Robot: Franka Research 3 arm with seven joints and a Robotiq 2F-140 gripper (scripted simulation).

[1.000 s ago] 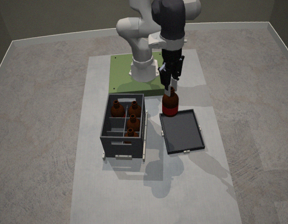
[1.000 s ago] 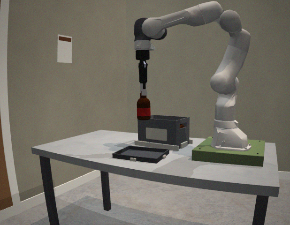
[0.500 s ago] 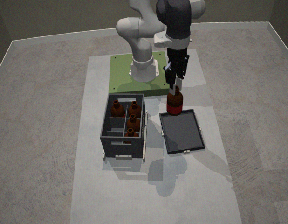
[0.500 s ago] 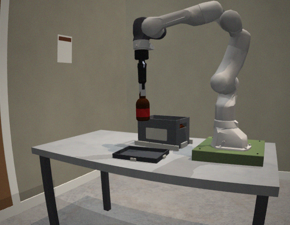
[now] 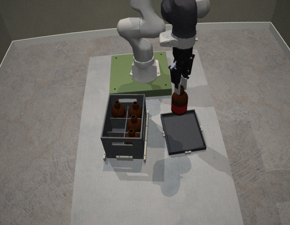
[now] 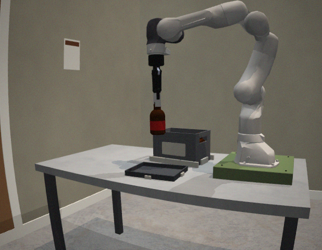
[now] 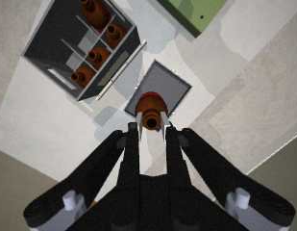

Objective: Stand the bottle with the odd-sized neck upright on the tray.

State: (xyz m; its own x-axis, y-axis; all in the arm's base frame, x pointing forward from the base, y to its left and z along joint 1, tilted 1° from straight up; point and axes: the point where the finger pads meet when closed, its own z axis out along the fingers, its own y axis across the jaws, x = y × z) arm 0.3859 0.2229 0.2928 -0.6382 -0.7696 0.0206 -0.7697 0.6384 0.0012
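Top view: dark grey open crate (image 5: pixel 123 147) (image 6: pixel 182 134) (image 7: pixel 52 77) left of centre on the pale grey counter (image 5: pixel 188 206) (image 6: pixel 161 189) (image 7: pixel 37 127), four brown bottles upright inside; pale low strips beside it, between crate and shallow black square tray (image 5: pixel 183 153) (image 6: pixel 153 176) (image 7: pixel 183 96), right of centre. Black two-finger end effector (image 5: pixel 181 86) (image 6: pixel 157 103) (image 7: pixel 151 118), upper right, clamped on the neck of the red-banded brown glass bottle (image 5: pixel 179 99) (image 6: pixel 157 115) (image 7: pixel 151 106). Bottle hangs upright directly beneath it, aloft, clear of the tray.

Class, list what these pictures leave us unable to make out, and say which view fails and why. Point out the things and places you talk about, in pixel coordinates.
- Whether the held bottle's (image 5: pixel 179 104) (image 6: pixel 157 125) (image 7: pixel 151 103) neck is the odd one: exterior view, gripper fingers (image 6: pixel 157 100) cover it.
- Labels on most crated bottles: top view, crate (image 5: pixel 123 147) walls and dividers hide them.
- Crated bottles' bases: exterior view, crate's near wall.
- Far table legs' feet: top view, tabletop.
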